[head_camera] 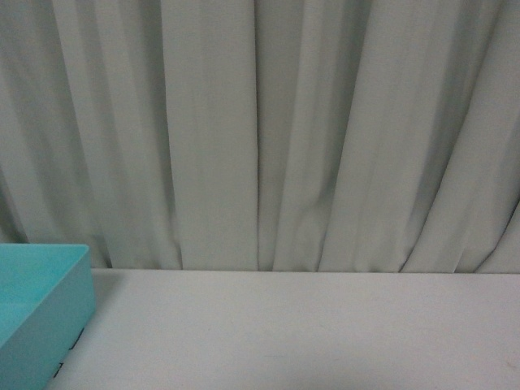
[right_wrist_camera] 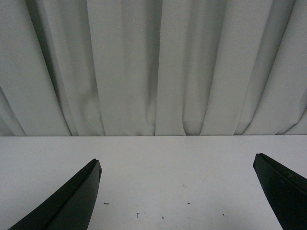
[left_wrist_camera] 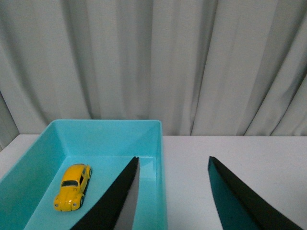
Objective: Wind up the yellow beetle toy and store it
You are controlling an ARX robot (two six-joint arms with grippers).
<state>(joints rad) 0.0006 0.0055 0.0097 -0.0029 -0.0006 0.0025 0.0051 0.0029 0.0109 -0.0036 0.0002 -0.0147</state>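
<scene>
The yellow beetle toy [left_wrist_camera: 73, 186] lies on the floor of a turquoise bin [left_wrist_camera: 110, 125] in the left wrist view, on its wheels. My left gripper [left_wrist_camera: 173, 165] is open and empty; one finger hangs over the bin's inside beside the toy, the other over the white table, so the jaws straddle the bin's wall. My right gripper [right_wrist_camera: 177, 165] is open wide and empty over bare white table. In the front view only a corner of the bin [head_camera: 41, 305] shows at the lower left; the toy and both grippers are out of that view.
A white table [head_camera: 309, 333] runs to a pale pleated curtain [head_camera: 260, 130] close behind it. Small dark specks [right_wrist_camera: 138, 214] mark the table under the right gripper.
</scene>
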